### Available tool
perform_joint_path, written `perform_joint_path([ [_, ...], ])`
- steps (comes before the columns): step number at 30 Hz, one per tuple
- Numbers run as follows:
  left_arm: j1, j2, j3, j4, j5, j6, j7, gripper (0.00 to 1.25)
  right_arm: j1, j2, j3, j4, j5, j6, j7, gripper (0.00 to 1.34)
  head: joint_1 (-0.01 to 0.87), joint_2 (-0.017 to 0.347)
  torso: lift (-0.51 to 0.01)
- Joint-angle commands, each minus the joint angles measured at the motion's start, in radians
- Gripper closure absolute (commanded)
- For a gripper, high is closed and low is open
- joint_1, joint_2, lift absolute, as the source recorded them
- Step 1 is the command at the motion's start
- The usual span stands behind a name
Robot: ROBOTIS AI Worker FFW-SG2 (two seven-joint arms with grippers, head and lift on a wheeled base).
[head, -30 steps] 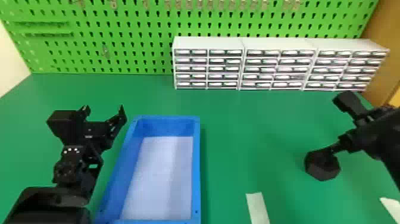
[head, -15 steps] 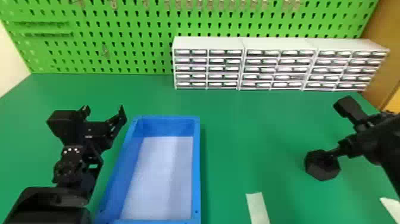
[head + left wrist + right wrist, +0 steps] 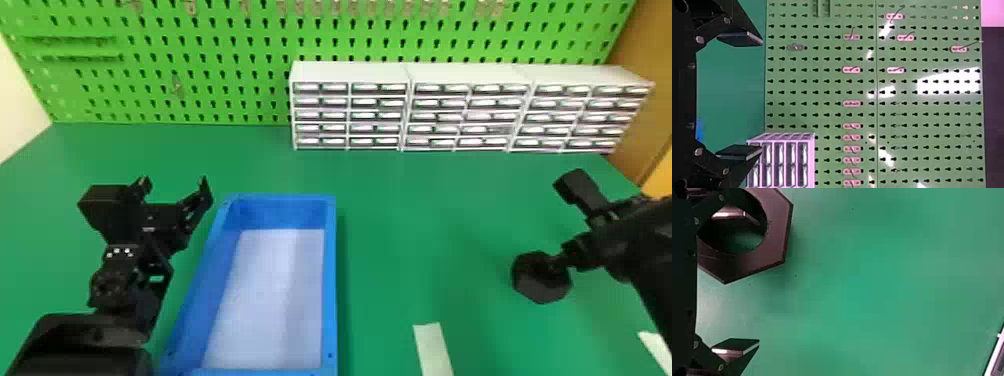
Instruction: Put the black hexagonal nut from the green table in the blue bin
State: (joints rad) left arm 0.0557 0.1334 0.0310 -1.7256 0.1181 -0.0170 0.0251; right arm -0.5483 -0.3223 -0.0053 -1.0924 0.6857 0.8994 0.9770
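- On the green table's (image 3: 425, 200) right side: black hexagonal nut (image 3: 540, 287), outside the blue bin (image 3: 331, 275).
- Right gripper (image 3: 758, 281): jaws wide, nothing clamped; one side at the nut's hole, depth unclear.
- Best to straddle one wall of the nut, close squarely, lift above rim height.
- Left gripper (image 3: 175, 182) idle left of bin, jaws wide, empty.

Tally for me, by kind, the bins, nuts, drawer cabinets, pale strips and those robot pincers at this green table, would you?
Blue bin: 1
Black hexagonal nut: 1
White drawer cabinets: 3
Pale strips: 2
Left pincer and right pincer: 2
Total: 9
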Motion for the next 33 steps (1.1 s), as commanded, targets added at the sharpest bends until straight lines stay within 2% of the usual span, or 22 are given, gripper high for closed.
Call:
perform_joint_path([
  [1, 0.0, 0.0, 0.0, 0.0, -0.001, -0.001, 0.001, 0.3, -0.001, 0.002, 0.004, 0.003, 0.0, -0.001, 0.0, 0.42, 0.686, 0.052, -0.097],
  [3, 0.0, 0.0, 0.0, 0.0, -0.001, -0.001, 0.001, 0.3, 0.001, 0.002, 0.005, 0.005, 0.002, -0.001, 0.0, 0.55, 0.686, 0.052, -0.097],
  [7, 0.0, 0.0, 0.001, 0.0, -0.001, -0.003, 0.001, 0.3, 0.001, 0.0, 0.01, 0.005, 0.003, 0.001, 0.0, 0.6, 0.686, 0.052, -0.097],
  [18, 0.001, 0.0, 0.003, 0.0, -0.003, -0.004, 0.001, 0.3, 0.001, 0.0, 0.025, 0.006, 0.011, 0.004, 0.003, 0.96, 0.686, 0.052, -0.097],
  [30, 0.001, 0.0, 0.003, 0.0, -0.005, -0.004, 0.001, 0.3, -0.002, 0.002, 0.036, -0.001, 0.029, 0.004, 0.019, 1.0, 0.686, 0.052, -0.097],
  [33, 0.001, 0.0, 0.004, 0.0, -0.005, -0.004, 0.001, 0.3, -0.005, 0.002, 0.036, -0.015, 0.045, 0.012, 0.04, 1.0, 0.686, 0.052, -0.097],
])
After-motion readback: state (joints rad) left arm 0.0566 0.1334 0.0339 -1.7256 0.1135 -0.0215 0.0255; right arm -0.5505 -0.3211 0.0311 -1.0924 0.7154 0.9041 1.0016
